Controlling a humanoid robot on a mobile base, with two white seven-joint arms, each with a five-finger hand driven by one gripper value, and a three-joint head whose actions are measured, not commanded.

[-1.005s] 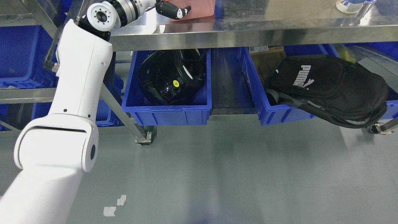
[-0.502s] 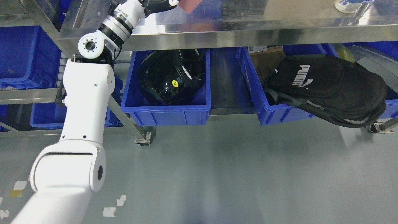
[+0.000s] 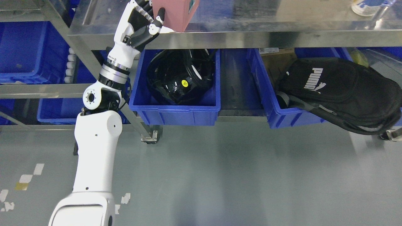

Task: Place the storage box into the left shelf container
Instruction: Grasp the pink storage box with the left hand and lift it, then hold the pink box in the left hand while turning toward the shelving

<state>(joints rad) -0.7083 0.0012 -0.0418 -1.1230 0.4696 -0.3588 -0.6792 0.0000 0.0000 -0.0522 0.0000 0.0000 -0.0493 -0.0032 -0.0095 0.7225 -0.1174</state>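
A pink storage box (image 3: 176, 14) hangs tilted at the top of the head view, above the front edge of the steel table (image 3: 251, 33). My left hand (image 3: 147, 22) is shut on its left side, with a fingertip (image 3: 161, 14) pressed on the box face. The white left arm rises from the lower left, its forearm upright. To the left, a metal shelf (image 3: 37, 89) carries blue containers (image 3: 25, 50). The box's top is cut off by the picture's edge.
Under the table a blue bin (image 3: 176, 111) holds a black helmet (image 3: 180, 77). Another blue bin (image 3: 282, 113) to the right holds a black backpack (image 3: 339, 91). A white cup (image 3: 366, 6) stands on the table's far right. Grey floor lies below.
My left arm has swung from lying across the table to an upright forearm, drawing the pink box off the tabletop toward the front edge. The camera has shifted slightly left.
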